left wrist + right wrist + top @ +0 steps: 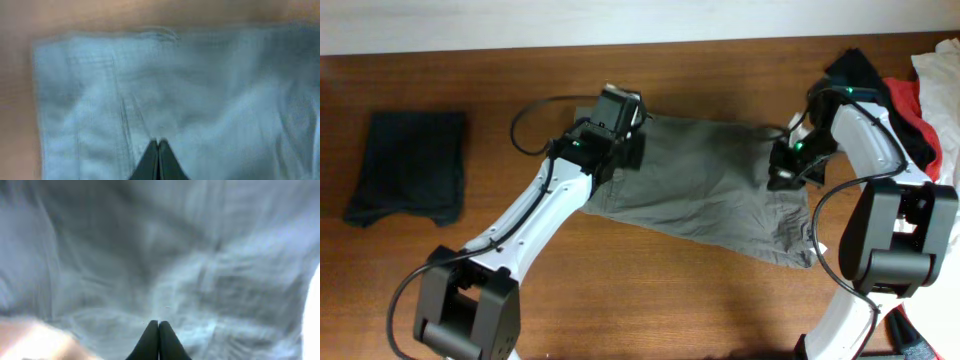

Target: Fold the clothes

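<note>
Grey trousers flat on table; L gripper & R gripper both closed over them; black garment well apart

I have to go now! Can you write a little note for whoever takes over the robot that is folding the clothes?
Left tool: shut, tips over the grey trousers near their left edge; whether it pinches cloth is unclear.
Right tool: shut, over the trousers' right end; same doubt.
Trousers lie spread on the table, not yet folded.
Black garment at the left looks folded.
To do: fold the trousers, then the black, red and white pile at the far right.
</note>
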{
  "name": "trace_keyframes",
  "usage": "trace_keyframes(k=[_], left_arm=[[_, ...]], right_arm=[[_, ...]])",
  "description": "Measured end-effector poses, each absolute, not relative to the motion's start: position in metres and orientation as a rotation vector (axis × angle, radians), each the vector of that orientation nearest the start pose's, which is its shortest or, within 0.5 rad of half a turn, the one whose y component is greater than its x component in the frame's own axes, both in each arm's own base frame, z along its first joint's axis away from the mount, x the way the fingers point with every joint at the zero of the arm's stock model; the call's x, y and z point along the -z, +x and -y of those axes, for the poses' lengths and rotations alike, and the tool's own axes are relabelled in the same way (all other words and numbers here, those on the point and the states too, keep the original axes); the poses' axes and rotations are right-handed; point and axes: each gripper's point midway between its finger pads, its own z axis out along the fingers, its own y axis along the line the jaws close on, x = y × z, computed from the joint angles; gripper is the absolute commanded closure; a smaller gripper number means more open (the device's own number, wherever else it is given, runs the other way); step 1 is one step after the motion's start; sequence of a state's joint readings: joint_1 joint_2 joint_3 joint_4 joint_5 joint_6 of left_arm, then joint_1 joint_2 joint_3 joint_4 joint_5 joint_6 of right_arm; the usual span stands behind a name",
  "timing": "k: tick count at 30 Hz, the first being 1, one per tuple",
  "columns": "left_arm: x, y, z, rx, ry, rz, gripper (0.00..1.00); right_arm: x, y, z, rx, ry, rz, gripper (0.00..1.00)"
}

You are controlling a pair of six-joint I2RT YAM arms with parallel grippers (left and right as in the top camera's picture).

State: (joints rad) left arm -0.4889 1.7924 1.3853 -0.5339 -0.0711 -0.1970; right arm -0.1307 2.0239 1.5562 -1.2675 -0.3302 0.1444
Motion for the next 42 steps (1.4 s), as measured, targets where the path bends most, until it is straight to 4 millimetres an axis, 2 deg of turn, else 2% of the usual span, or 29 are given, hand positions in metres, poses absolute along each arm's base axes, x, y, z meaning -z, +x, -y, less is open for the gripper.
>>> trace_keyframes(k=[4, 8, 13, 18, 21, 23, 28, 32, 39, 42], left_arm=[[-0.116, 0.405, 0.215, 0.248, 0.378, -2.580, 0.98], [-0.108, 0.397, 0.220, 0.294, 0.401, -2.621, 0.96], [-0.095, 0.393, 0.222, 0.309, 0.414, -2.662, 0.95], [-0.069, 0.389, 0.222, 0.295, 0.423, -2.728, 0.95], [-0.049, 0.386, 0.220, 0.275, 0.427, -2.777, 0.95], [-0.036, 0.384, 0.219, 0.263, 0.431, -2.808, 0.99], [-0.008, 0.379, 0.217, 0.240, 0.437, -2.873, 0.99], [-0.007, 0.378, 0.218, 0.250, 0.439, -2.876, 1.00], [-0.007, 0.379, 0.220, 0.253, 0.443, -2.872, 0.99], [-0.014, 0.379, 0.215, 0.221, 0.436, -2.891, 1.00]], right_arm=[[-0.052, 0.328, -0.022, -0.599, 0.476, -3.284, 0.96], [-0.032, 0.310, -0.036, -0.669, 0.470, -3.322, 0.96], [-0.008, 0.287, -0.064, -0.767, 0.398, -3.351, 0.96], [0.001, 0.266, -0.075, -0.780, 0.333, -3.407, 0.96], [0.002, 0.263, -0.070, -0.727, 0.320, -3.425, 0.96], [0.002, 0.262, -0.066, -0.682, 0.309, -3.433, 0.96], [0.003, 0.261, -0.054, -0.552, 0.282, -3.451, 0.96], [0.003, 0.262, -0.043, -0.427, 0.270, -3.462, 0.96], [0.001, 0.279, -0.023, -0.223, 0.287, -3.425, 0.96], [-0.001, 0.285, -0.015, -0.158, 0.300, -3.406, 0.96]])
